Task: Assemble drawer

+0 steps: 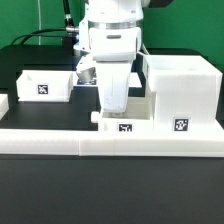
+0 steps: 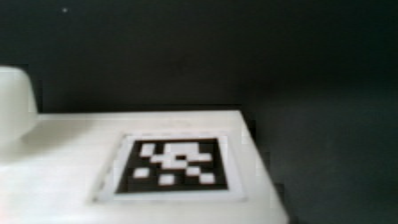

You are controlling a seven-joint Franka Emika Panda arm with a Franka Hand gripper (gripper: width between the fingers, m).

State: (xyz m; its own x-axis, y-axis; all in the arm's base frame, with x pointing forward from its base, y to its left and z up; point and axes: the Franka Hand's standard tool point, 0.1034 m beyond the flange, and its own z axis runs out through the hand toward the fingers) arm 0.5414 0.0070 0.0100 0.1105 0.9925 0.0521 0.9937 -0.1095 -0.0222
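Note:
My gripper points straight down at the middle of the table, reaching down into a small shallow white box with a tag on its front. The hand hides the fingertips, but the jaws are nearly closed, most likely on something; I cannot tell whether they touch the box. The wrist view shows a tagged white face close below on the black table, with no fingers in sight. A second small shallow box lies on the exterior view's left. The large cube-like housing stands on the right, beside the middle box.
A long low white border rail runs across the front of the table, right before the middle box and the housing. A white rounded shape sits at the edge of the wrist view. Cables hang at the back.

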